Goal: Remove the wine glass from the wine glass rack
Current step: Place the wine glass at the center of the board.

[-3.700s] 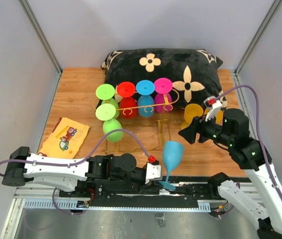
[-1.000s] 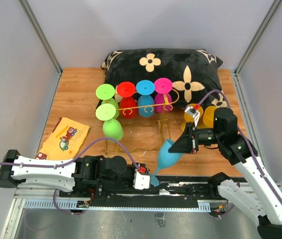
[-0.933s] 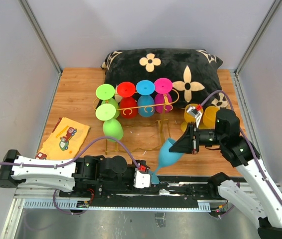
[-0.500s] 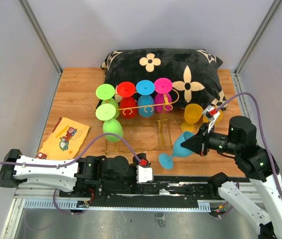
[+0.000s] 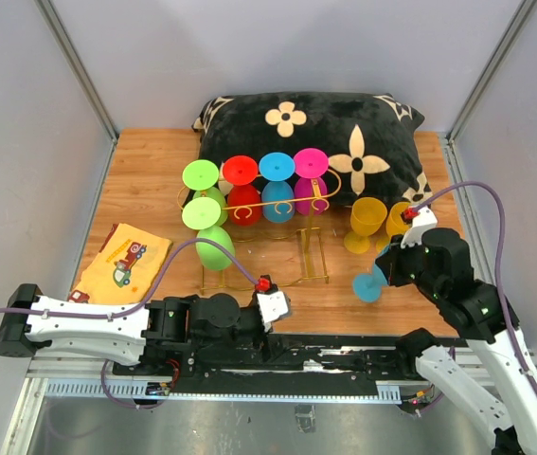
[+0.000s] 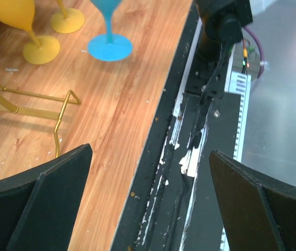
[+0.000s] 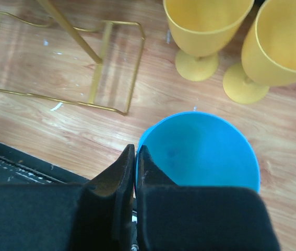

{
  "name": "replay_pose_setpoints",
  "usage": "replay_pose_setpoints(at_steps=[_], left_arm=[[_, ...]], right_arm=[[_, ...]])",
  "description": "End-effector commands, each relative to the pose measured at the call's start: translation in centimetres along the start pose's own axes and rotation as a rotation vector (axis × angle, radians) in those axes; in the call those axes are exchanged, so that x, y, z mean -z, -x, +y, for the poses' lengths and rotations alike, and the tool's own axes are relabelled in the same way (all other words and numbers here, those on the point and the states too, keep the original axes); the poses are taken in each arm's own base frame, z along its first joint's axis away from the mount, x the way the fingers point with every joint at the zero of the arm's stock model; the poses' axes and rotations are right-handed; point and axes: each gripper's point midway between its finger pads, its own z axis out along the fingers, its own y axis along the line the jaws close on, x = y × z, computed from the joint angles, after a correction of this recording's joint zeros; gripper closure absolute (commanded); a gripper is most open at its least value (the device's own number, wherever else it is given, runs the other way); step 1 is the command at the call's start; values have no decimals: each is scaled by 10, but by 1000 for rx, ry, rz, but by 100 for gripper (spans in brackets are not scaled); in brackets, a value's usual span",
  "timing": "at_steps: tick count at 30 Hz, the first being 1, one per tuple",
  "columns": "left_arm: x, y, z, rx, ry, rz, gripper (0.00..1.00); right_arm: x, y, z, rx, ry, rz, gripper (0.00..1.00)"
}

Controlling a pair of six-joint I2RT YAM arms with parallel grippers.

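While my right gripper [image 7: 135, 157] is pinched tight on the rim of the blue glass [image 7: 200, 151], that glass is off the gold rack [image 5: 277, 204]. It hangs over the right front of the table [image 5: 145, 190], its foot not yet down on the wood just beside two yellow glasses [image 5: 366, 220]. My left gripper [image 6: 149, 157] hangs spread wide and empty by the near edge. I judge this the set-down step. Next I'd stand it on the wood, part the right fingers and lift straight up, careful not to tip it.
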Motion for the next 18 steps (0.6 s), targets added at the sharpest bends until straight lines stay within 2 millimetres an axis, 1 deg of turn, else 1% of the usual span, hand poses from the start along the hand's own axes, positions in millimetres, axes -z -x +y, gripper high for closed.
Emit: replay_pose_setpoints(at_steps=[1, 4, 6, 8, 12, 15, 18], left_arm=[[0, 29, 14, 206, 114, -128, 0], [-3, 29, 12, 262, 112, -148, 0], [-4, 33, 11, 293, 112, -165, 0], [-5, 37, 14, 314, 128, -182, 0], [-2, 43, 27, 393, 209, -205, 1], [1, 46, 28, 415, 214, -213, 0], [3, 47, 28, 450, 214, -227, 0]], right_arm=[[-17, -10, -16, -21, -96, 27, 99], [-28, -21, -7, -15, -48, 93, 99], [-33, -24, -8, -14, -56, 118, 99], [-37, -21, -10, -13, -70, 113, 99], [-48, -11, -9, 34, -80, 56, 99], [-56, -4, -7, 73, -93, 19, 99], [-70, -5, 0, 94, -90, 2, 99]])
